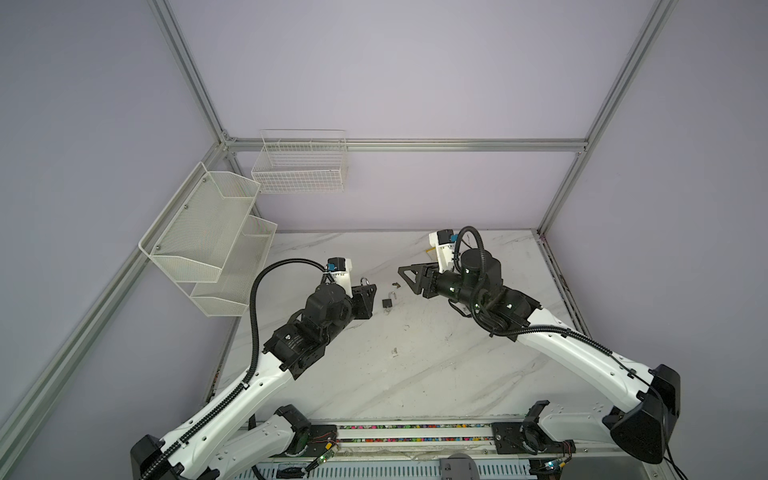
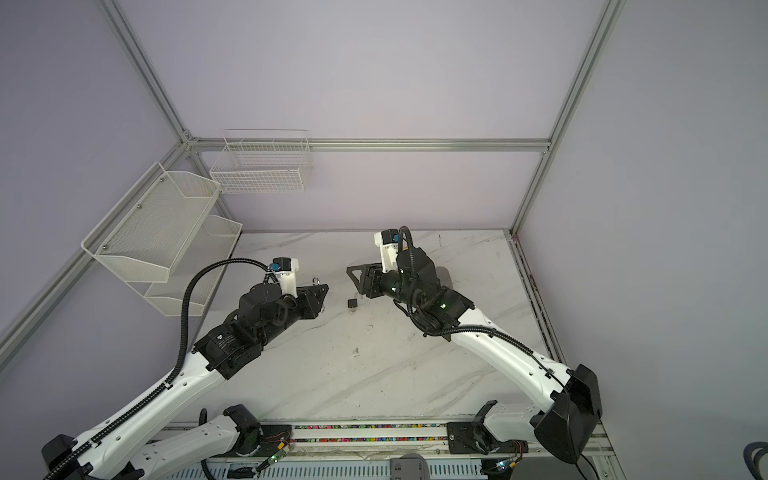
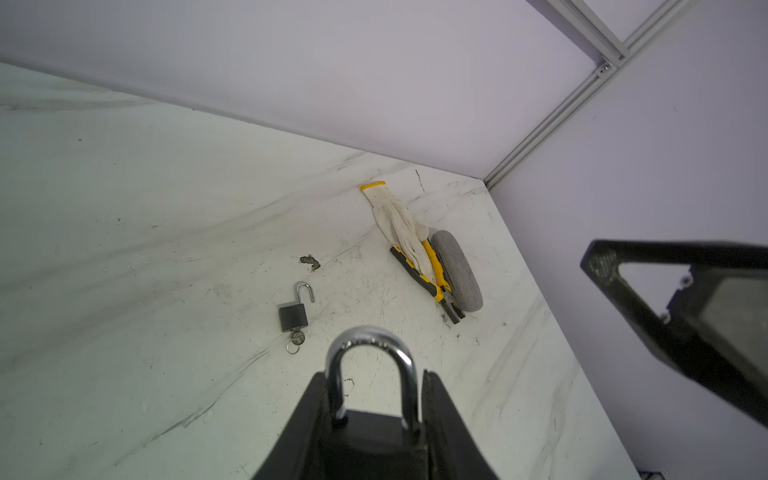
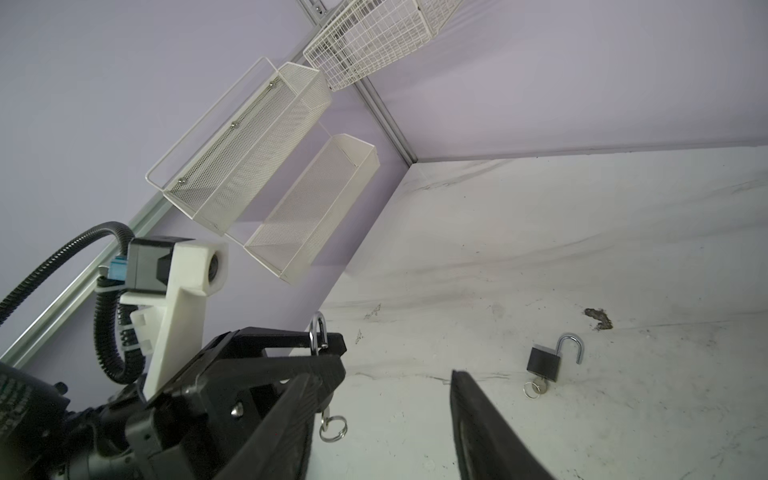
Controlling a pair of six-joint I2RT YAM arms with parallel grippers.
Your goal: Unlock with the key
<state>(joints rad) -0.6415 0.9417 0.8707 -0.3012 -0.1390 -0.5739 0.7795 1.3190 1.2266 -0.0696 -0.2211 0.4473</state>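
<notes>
Clamping padlock (image 3: 374,432) body is left gripper (image 3: 376,386); right gripper (image 4: 382,378) jaws apart, empty, beside padlock; key (image 4: 327,413) below prob. inserted: small, slippery, pinch bow.

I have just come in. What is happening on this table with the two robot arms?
The left gripper is clamped on a black padlock with a silver shackle, and a small key on a ring hangs under it. The right gripper is open and empty, close by. I cannot tell whether that lock has opened. A second black padlock lies on the white marble table, shackle open, key in.
</notes>
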